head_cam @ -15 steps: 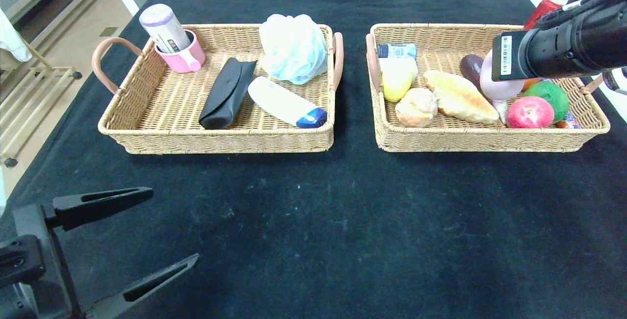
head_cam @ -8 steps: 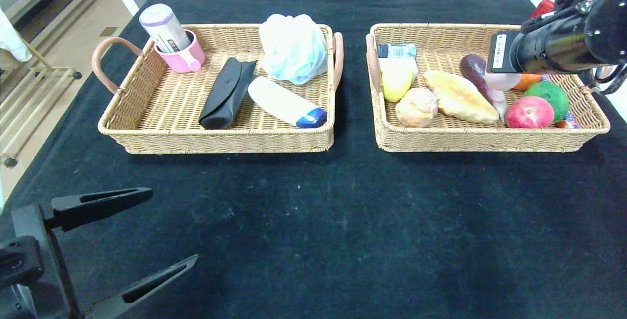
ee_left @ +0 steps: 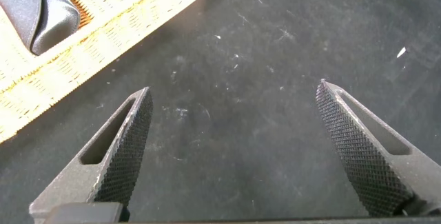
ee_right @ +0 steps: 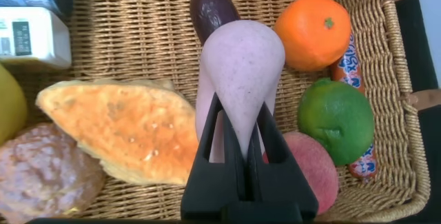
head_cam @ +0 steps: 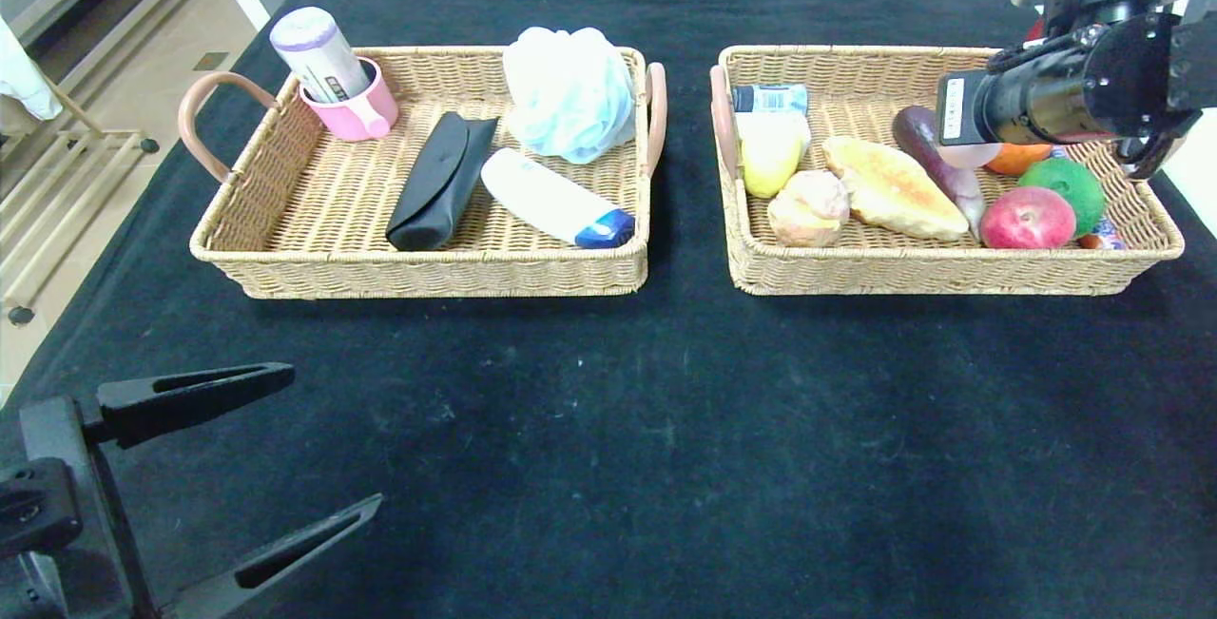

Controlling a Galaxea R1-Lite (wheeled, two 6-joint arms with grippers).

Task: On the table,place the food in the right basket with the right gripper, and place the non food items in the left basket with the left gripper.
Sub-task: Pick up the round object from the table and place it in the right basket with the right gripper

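Observation:
My right gripper (ee_right: 241,114) is shut on the narrow end of a pale pink teardrop-shaped food piece (ee_right: 241,58). It holds the piece over the right basket (head_cam: 951,277), above a purple eggplant (ee_right: 212,12) and between a flat bread (ee_right: 120,127) and a green lime (ee_right: 337,117). In the head view only an edge of the pink piece (head_cam: 970,157) shows under the right arm (head_cam: 1046,106). The left basket (head_cam: 418,267) holds a black case (head_cam: 439,182), a white tube (head_cam: 551,198), a blue bath pouf (head_cam: 569,91) and a pink cup (head_cam: 354,110). My left gripper (head_cam: 335,435) stands open over bare cloth at the front left.
The right basket also holds a carton (head_cam: 770,98), a yellow fruit (head_cam: 768,158), a round bun (head_cam: 808,208), a red apple (head_cam: 1027,218) and an orange (ee_right: 313,31). A red can (head_cam: 1034,29) stands inside that basket, at the back. Black cloth (head_cam: 666,429) covers the table.
The right arm has shifted a little to the left and come lower over the right basket with the pink piece, which is now mostly hidden under it. The left arm has not moved.

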